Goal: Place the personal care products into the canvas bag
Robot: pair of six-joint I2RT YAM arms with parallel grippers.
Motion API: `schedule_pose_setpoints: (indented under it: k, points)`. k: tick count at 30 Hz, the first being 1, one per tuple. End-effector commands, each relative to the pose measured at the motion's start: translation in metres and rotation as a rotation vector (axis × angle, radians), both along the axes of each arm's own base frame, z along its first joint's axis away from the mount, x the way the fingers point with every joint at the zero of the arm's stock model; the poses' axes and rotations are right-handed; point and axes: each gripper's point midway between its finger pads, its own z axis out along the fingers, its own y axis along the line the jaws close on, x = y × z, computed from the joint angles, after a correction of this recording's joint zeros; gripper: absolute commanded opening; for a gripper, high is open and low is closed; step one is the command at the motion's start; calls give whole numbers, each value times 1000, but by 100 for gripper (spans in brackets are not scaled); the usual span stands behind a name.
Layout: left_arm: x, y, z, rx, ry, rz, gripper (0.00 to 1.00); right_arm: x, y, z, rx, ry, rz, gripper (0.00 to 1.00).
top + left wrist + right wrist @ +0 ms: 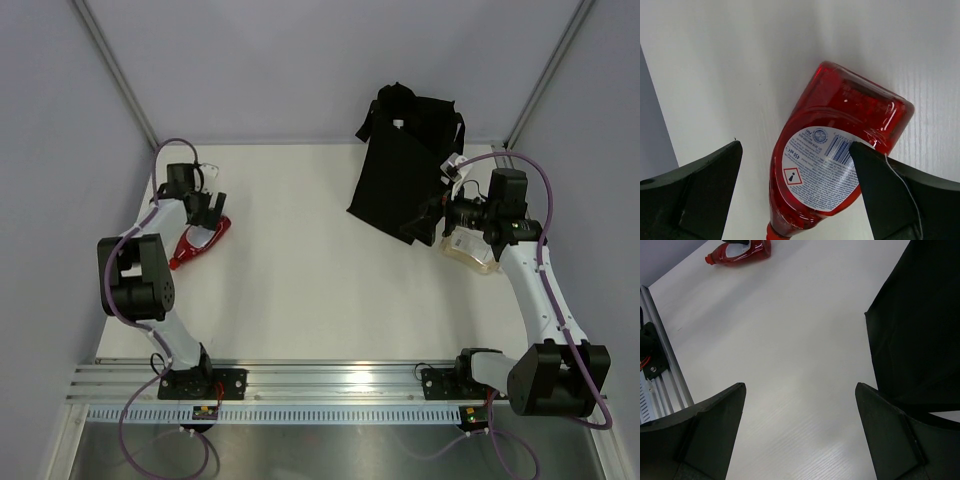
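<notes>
The left jaws stand wide apart, straddling the red bottle [840, 115]. One finger [705, 180] is clear of it on the bare desk side. The other finger [885, 185] lies over the edge of the bottle's white label, though the wrist view does not show whether it presses on it. The bottle lies flat on the desk [300, 290] near the middle of the left edge, label up, with its cap end pointing toward the near edge. The left arm [150, 270] rises from its base, folds at the elbow and reaches away along the left wall, its wrist tipped down over the bottle. The right jaws are also spread wide with nothing between them, and they hang above bare desk just beside the near corner of the canvas bag [400, 170]. The bag sits at the far right of the desk, its handles at the top. The right arm [540, 290] stretches forward from its base, its wrist turned inward toward the bag. Under that wrist a beige, clear bottle [470, 252] lies on the desk.
</notes>
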Motion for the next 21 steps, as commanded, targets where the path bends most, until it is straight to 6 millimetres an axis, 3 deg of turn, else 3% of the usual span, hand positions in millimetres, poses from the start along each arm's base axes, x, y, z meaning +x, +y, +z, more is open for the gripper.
schedule_pose_setpoints:
  k: [1,5,11,21]
  points:
    - [0,-8,-25,93,92,-148,94,-1,1,11,6,-71,24,99]
    - [-7,-6,-39,153,154,-164,96,-1,0,10,6,-74,23,100]
    - [-16,-21,-38,67,183,-216,99,-2,-1,9,6,-73,27,99]
    - [-31,5,-55,134,352,-76,99,-6,-5,16,16,-91,22,100]
